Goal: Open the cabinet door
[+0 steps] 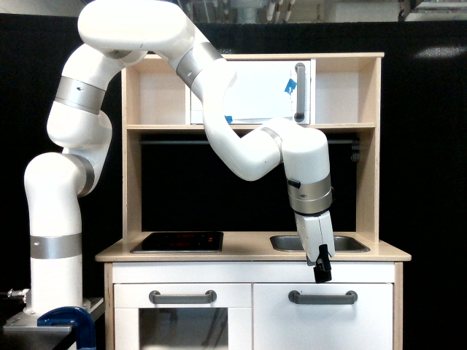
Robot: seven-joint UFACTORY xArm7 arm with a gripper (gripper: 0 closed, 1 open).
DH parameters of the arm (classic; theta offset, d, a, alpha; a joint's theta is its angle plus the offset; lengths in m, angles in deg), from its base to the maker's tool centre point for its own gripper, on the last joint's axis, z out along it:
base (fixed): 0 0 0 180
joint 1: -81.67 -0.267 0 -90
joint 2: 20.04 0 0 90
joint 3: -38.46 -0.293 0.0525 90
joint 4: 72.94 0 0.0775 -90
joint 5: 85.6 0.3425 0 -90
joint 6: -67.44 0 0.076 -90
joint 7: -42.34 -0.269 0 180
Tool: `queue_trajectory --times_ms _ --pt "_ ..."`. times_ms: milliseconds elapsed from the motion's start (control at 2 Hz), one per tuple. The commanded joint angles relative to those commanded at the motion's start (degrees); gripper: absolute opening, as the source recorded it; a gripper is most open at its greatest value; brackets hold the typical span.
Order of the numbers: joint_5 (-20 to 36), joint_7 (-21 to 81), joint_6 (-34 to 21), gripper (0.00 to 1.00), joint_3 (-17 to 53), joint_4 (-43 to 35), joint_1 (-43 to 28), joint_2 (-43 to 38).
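1. Standing at the exterior view's left: white arm base point(52, 240), with a blue clamp point(69, 321) low beside it.
2. Arching up and over from there toward the exterior view's right, then bending down in front of a toy kitchen unit point(252, 251) of pale wood.
3. Lying flat on the left half of the table point(248, 253): a dark hob point(179, 241).
4. Sitting below the hob: windowed oven door point(182, 321), grey bar handle across its top.
5. Mounted up on the shelf level: white upper door point(255, 91) with a vertical handle and a patch of blue tape.
6. Sunk into the right half of the table: a metal sink point(346, 243), partly hidden by the wrist.
7. Hanging over the table's front edge, just above the cabinet handle and slightly left of its middle: gripper point(322, 273), dark, pointing down, not touching the bar. Jaws too small and dark to read; cannot tell whether wide or narrow.
8. Sitting shut at lower right, flush beside the oven door: the cabinet door point(325, 328), plain white, horizontal grey handle point(322, 297) near its top edge.
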Motion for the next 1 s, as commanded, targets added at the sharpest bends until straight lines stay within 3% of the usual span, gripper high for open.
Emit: queue_trajectory --times_ms 1000 --pt "6.8 2.2 10.7 1.00 -8.4 0.1 -0.8 -7.6"
